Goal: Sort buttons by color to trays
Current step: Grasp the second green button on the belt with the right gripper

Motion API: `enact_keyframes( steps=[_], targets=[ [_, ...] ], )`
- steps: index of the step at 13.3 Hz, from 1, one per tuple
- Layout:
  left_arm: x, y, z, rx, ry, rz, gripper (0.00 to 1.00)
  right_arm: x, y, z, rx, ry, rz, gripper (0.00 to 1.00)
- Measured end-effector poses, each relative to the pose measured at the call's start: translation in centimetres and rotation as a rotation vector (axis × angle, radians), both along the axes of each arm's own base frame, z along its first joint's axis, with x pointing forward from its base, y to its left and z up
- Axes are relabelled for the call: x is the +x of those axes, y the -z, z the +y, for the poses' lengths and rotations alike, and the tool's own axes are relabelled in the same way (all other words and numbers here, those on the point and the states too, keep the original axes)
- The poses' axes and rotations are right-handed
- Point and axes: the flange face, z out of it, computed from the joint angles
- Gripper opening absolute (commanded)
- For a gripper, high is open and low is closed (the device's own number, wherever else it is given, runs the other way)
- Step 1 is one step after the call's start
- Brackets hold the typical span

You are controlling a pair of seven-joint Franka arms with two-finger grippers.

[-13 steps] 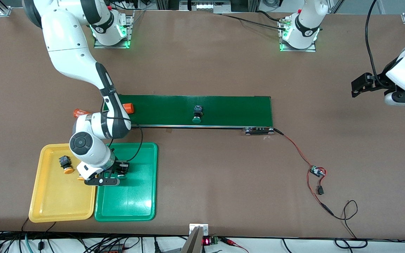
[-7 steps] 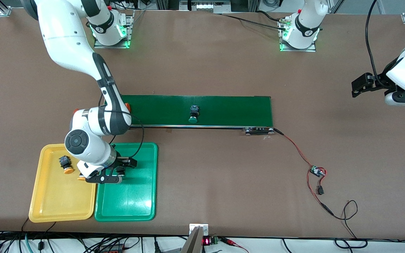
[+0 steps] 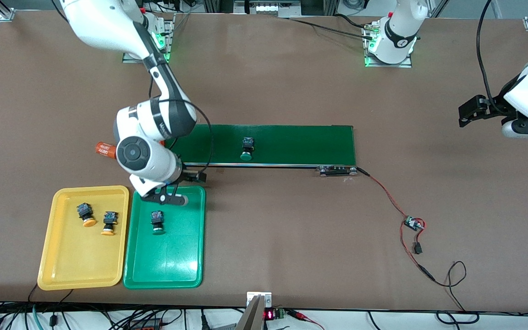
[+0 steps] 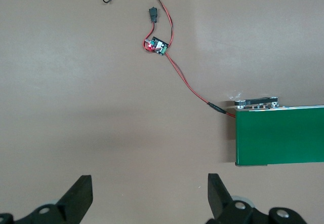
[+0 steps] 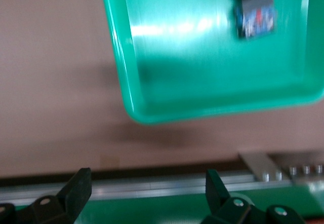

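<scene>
Green and yellow trays lie side by side at the frame's lower left, buttons sorted in them.
We see two orange-capped buttons (image 3: 96,219) in the glossy yellow tray (image 3: 62,270), one green-capped button (image 3: 156,220) in the green tray (image 3: 186,270), another green-capped one (image 3: 246,149) on the dark belt (image 3: 300,142). The right gripper (image 3: 172,190) hangs over the green tray's belt-side edge, fingers apart, empty. The left gripper (image 4: 149,198) waits over bare table, fingers apart, near a red wire (image 3: 383,192).

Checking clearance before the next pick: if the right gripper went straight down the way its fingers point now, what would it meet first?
Probably the metal edge rail of the conveyor belt or bare table beside it: the right gripper, open and empty, hangs there, just past the green tray. Depth is unclear.
</scene>
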Motion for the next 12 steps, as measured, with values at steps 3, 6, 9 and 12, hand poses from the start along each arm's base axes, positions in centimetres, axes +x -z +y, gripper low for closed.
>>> enact_keyframes(
  steps=[3,6,9,12],
  targets=[
    [0.0,0.0,0.0,0.0,0.0,0.0,1.0,-4.4,-0.4,0.9,-0.013,0.059,0.053,1.0],
    [0.0,0.0,0.0,0.0,0.0,0.0,1.0,-7.6,-0.8,5.2,-0.001,0.106,0.049,1.0],
    [0.0,0.0,0.0,0.0,-0.001,0.0,1.0,-9.1,-1.0,8.4,0.023,0.099,0.024,1.0],
    [0.0,0.0,0.0,0.0,-0.001,0.0,1.0,-9.8,-0.9,9.9,0.042,0.125,-0.001,1.0]
  ],
)
